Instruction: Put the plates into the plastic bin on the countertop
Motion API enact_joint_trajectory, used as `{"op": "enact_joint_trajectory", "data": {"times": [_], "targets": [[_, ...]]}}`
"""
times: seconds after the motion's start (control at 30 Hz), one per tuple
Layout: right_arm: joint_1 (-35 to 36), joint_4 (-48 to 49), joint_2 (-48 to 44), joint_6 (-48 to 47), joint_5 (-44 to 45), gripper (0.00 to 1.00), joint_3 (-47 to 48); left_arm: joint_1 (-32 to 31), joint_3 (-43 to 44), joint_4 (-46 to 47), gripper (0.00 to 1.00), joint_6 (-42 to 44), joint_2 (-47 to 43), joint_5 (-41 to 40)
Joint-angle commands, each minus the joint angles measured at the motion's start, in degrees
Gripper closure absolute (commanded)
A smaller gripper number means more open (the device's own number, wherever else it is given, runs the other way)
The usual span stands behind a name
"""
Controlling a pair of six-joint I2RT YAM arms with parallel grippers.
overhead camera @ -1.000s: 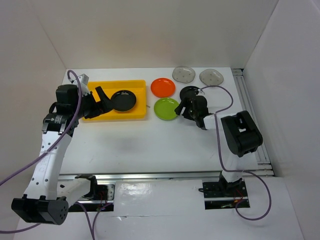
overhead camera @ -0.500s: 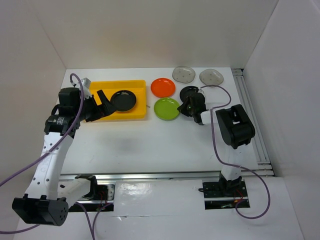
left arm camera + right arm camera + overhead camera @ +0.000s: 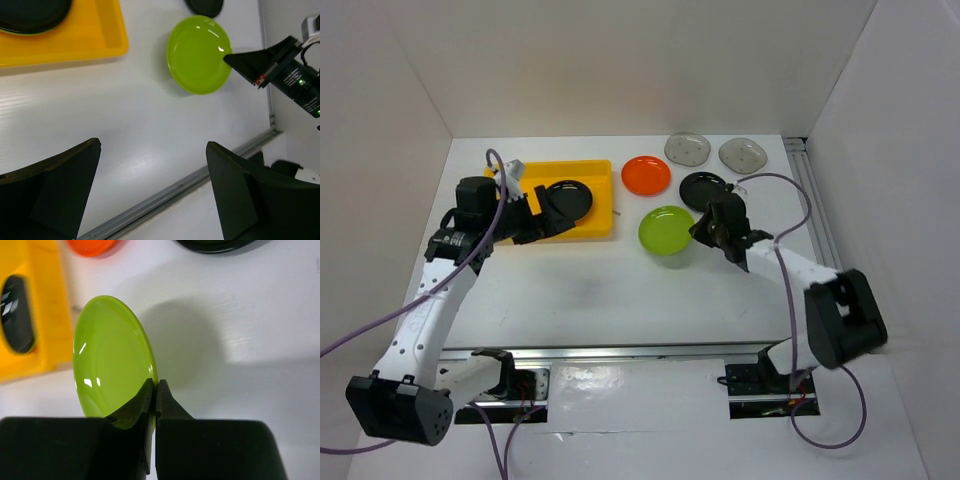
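Observation:
My right gripper is shut on the near rim of a lime green plate, which hangs tilted above the countertop. The yellow plastic bin lies at the back left and holds a black plate with a green edge showing under it. My left gripper is open and holds nothing; it hovers over the bin's middle.
An orange plate, a black plate and two smoky-grey plates lie on the countertop at the back right. A metal rail runs along the front edge. White walls stand on three sides.
The right gripper closed on the lime green plate's rim and raised it off the countertop, tilting it, while that arm stretched out. The left arm shifted slightly right.

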Motion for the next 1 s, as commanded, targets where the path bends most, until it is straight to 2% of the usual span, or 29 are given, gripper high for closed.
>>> {"op": "enact_joint_trajectory", "data": {"times": [0.0, 0.13, 0.2, 0.23, 0.33, 0.4, 0.47, 0.53, 0.57, 0.6, 0.67, 0.7, 0.8, 0.83, 0.87, 0.9, 0.93, 0.97], "targets": [[3.71, -3.55, -12.83, -2.22, 2.47, 1.00, -2.97, -4.88, -1.20, 7.39, 0.00, -2.03, 1.02, 5.47], [5.13, -2.84, -21.57, -4.06, -7.19, 1.00, -6.05, -10.07, -3.13, 11.35, 0.00, -4.23, 4.71, 4.86], [5.13, 2.23, -23.85, -6.53, -14.73, 1.00, -7.37, -12.88, -3.14, 13.37, 0.00, -5.63, 6.30, 4.33], [5.13, 4.08, -23.86, -7.14, -21.48, 1.00, -7.89, -13.85, -3.75, 14.16, 0.00, -5.64, 7.00, 4.33], [5.65, 9.89, -25.09, -7.15, -28.02, 1.00, -9.65, -17.80, -3.75, 15.57, 0.01, -7.05, 9.73, 1.61], [5.65, 11.31, -25.88, -5.84, -28.57, 1.00, -10.36, -18.95, -3.75, 16.10, 0.03, -7.75, 10.96, -0.32], [5.65, 11.84, -25.88, -5.83, -30.59, 1.00, -10.36, -19.83, -4.28, 16.98, 0.10, -8.27, 11.75, -1.81], [5.65, 12.88, -25.88, -5.13, -32.95, 1.00, -10.36, -20.35, -5.06, 18.47, 0.22, -8.81, 12.28, -2.43], [5.65, 13.67, -25.88, -5.13, -32.97, 1.00, -11.14, -20.36, -5.07, 19.08, 0.44, -8.81, 12.80, -2.44], [5.65, 13.68, -25.88, -4.52, -32.97, 1.00, -11.15, -20.36, -5.07, 19.09, 0.55, -8.81, 12.81, -2.44], [5.65, 13.68, -26.67, -4.51, -32.35, 1.00, -11.67, -20.36, -5.07, 19.09, 0.59, -8.81, 14.82, -2.44], [5.65, 13.68, -27.46, -4.51, -32.35, 1.00, -11.68, -20.36, -4.55, 19.09, 0.70, -9.33, 14.83, -2.44], [5.65, 12.20, -27.99, -5.04, -30.96, 1.00, -10.98, -20.89, -4.54, 19.62, 0.87, -9.33, 16.06, -2.44], [5.65, 11.67, -27.99, -5.65, -30.95, 1.00, -10.98, -20.89, -4.54, 20.14, 1.00, -9.33, 16.06, -2.44], [5.65, 11.66, -27.99, -6.44, -29.99, 0.86, -10.98, -20.89, -4.02, 20.14, 1.00, -9.33, 16.06, -2.44], [5.65, 10.09, -27.99, -6.45, -28.94, 0.59, -10.98, -20.89, -2.80, 20.14, 1.00, -9.86, 16.06, -4.18], [5.65, 9.03, -27.99, -6.45, -26.93, 0.27, -10.98, -20.89, -1.65, 19.36, 1.00, -9.86, 16.06, -5.85], [5.65, 7.98, -28.52, -6.97, -24.47, 0.02, -10.98, -20.19, -0.34, 17.87, 1.00, -10.38, 16.06, -7.69]]}}
